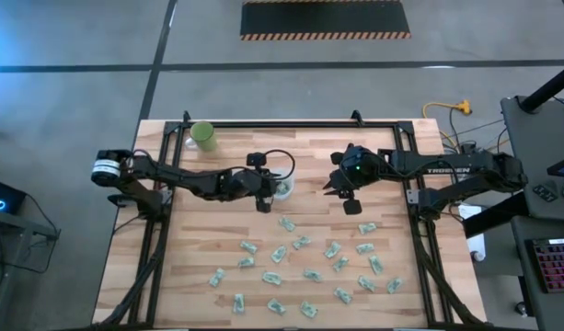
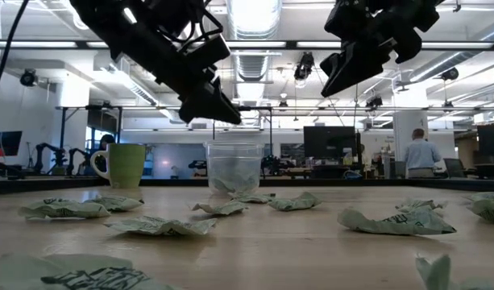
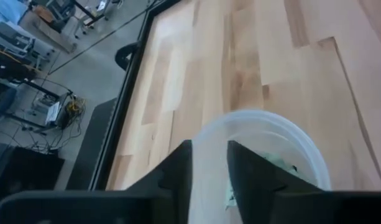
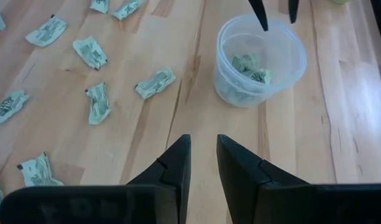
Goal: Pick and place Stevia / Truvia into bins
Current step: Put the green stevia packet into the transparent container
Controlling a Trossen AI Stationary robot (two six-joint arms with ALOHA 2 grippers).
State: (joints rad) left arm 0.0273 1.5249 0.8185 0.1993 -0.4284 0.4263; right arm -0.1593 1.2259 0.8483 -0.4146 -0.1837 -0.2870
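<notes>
1. From above, my left pincer (image 1: 265, 204) sits just beside the clear cup (image 1: 283, 189), and packets (image 1: 279, 255) lie scattered on the worktop (image 1: 226, 147) beyond it.
2. At table height, the cup (image 2: 234, 167) holds packets.
3. My left wrist shows fingers (image 3: 181, 168) slightly parted over the cup (image 3: 289, 137), gripping nothing.
4. My right pincer (image 4: 202, 163) hovers near the cup (image 4: 260, 59), narrowly open and empty.

Pale green-and-white packets (image 4: 155, 83), translucent whitish cup (image 4: 260, 59), light-green mug (image 1: 204, 136), blond wood table (image 1: 226, 221).

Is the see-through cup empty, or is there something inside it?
Not empty. The clear cup stands upright with a few green-and-white packets at its bottom, far from full.
</notes>
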